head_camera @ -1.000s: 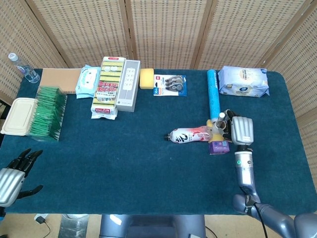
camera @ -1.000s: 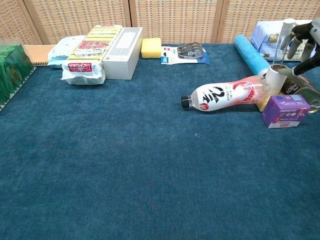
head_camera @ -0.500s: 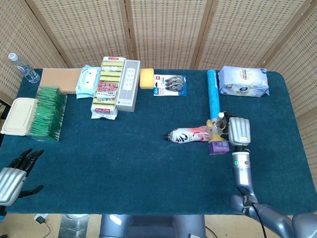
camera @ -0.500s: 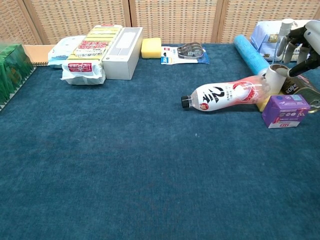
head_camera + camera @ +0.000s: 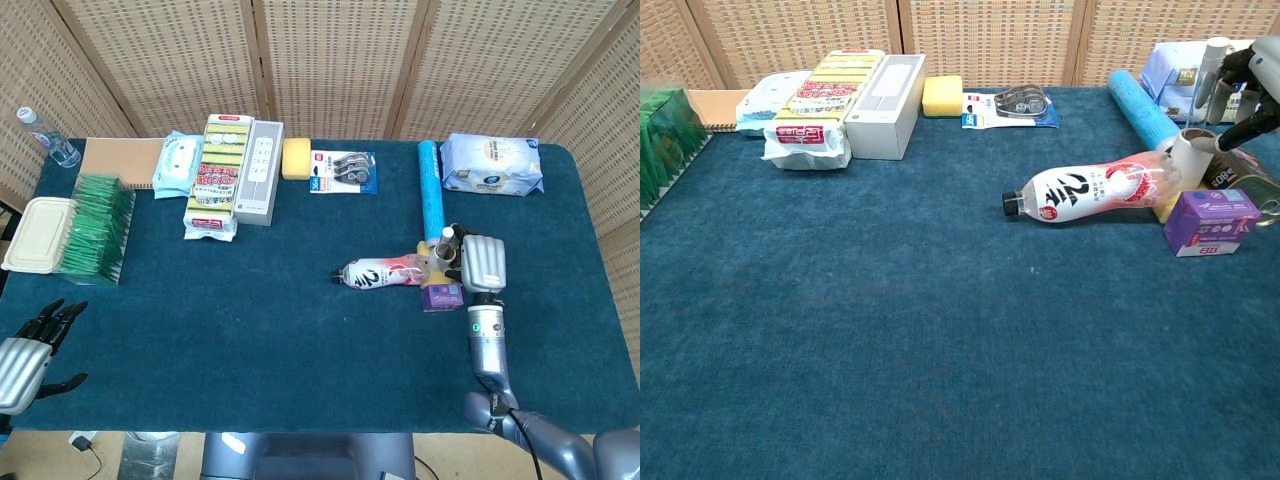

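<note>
Teal cloth covers the whole counter [image 5: 250, 330]. At its far left edge the left hand [image 5: 25, 350] hangs just off the near corner, its dark fingers [image 5: 55, 318] spread apart with nothing in them. Beyond it lie a pale lidded food box [image 5: 35, 232] and, touching that, a green stack of packets [image 5: 95, 225], with a small clear bottle [image 5: 45, 138] standing at the back corner.

Further along the back sit a light blue wipes pack [image 5: 178, 163], a long sponge pack [image 5: 218, 175], a grey box [image 5: 260, 170], a yellow sponge [image 5: 296, 158] and a carded set of tape rollers [image 5: 343, 171].

Right of centre a plastic drink bottle [image 5: 1090, 190] lies on its side, cap pointing left, its base against a white cup [image 5: 1190, 155] and a purple box [image 5: 1212, 222] just beside it. A blue roll [image 5: 430, 190] stretches from the back towards this cluster, and a white wipes pack [image 5: 492, 165] rests at the back right.

The right hand [image 5: 482, 262] hovers over the cluster's right side, above the cup and purple box. Its fingers [image 5: 1230, 75] are curved downward near a slim white spray bottle [image 5: 1208, 70], but I cannot tell whether they grip it.
</note>
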Available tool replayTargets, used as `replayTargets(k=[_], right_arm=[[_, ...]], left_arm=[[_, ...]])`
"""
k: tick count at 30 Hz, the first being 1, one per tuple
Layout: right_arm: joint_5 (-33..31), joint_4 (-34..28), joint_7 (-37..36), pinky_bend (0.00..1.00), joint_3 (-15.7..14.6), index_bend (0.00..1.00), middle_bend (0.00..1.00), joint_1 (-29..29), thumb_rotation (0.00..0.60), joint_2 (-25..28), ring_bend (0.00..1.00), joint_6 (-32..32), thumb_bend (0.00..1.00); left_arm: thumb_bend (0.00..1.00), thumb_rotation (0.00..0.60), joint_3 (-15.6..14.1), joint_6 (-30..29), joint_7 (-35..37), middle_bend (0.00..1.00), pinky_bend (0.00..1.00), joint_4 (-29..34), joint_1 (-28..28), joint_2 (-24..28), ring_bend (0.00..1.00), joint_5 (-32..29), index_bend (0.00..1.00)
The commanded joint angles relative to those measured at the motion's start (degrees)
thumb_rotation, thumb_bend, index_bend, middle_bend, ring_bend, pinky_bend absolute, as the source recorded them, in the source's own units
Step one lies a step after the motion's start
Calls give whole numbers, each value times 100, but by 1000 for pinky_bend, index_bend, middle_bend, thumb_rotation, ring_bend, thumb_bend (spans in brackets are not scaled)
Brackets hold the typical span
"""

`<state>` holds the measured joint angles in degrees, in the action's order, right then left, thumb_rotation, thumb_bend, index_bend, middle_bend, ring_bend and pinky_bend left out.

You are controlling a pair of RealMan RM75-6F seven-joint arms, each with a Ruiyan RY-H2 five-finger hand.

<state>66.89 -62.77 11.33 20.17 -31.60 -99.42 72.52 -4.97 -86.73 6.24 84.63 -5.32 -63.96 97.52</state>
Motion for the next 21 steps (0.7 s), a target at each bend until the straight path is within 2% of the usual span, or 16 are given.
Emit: replayTargets(k=[1, 8, 21], right_arm=[[-94, -114, 104, 717, 37, 460, 549, 4, 600, 44, 636, -35, 258], [-275, -403, 333, 717, 113, 460, 550, 2, 600, 126, 640, -44, 257], [-601, -489, 304, 730, 256, 475, 567, -48, 600, -43, 662, -96, 258]], left_arm=[[114, 600, 0, 10, -3, 156, 239, 1, -2, 0, 76, -8, 0], [113, 600, -9, 5, 32, 156, 242, 1, -4, 12, 76, 5, 0], [114, 600, -9, 26, 56, 156, 255, -11, -16, 18, 76, -10, 0]])
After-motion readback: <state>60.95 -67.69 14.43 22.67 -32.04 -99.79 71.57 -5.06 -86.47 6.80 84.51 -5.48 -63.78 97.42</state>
